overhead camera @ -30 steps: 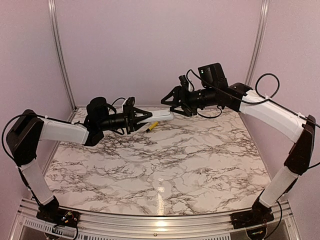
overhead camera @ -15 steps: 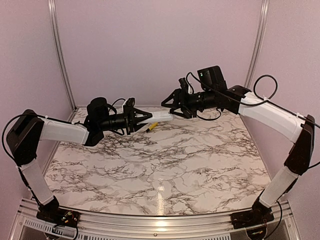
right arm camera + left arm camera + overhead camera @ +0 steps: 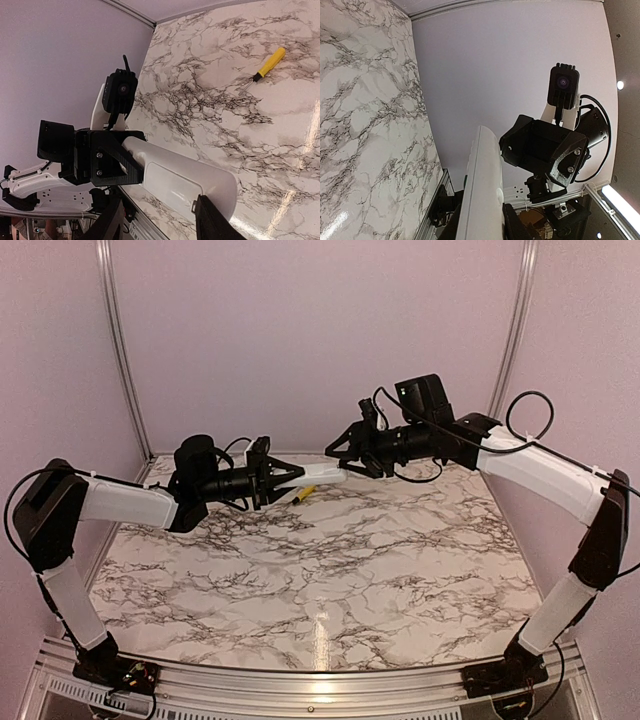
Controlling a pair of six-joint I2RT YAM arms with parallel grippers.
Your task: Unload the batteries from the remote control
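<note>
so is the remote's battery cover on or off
On, it seems: the right wrist view shows a smooth white cover on the remote, no batteries visible.

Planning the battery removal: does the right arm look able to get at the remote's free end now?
Probably yes. The left gripper holds the remote control by one end; its other end sits at the tip of the right gripper's lower finger, nothing blocking.
</note>
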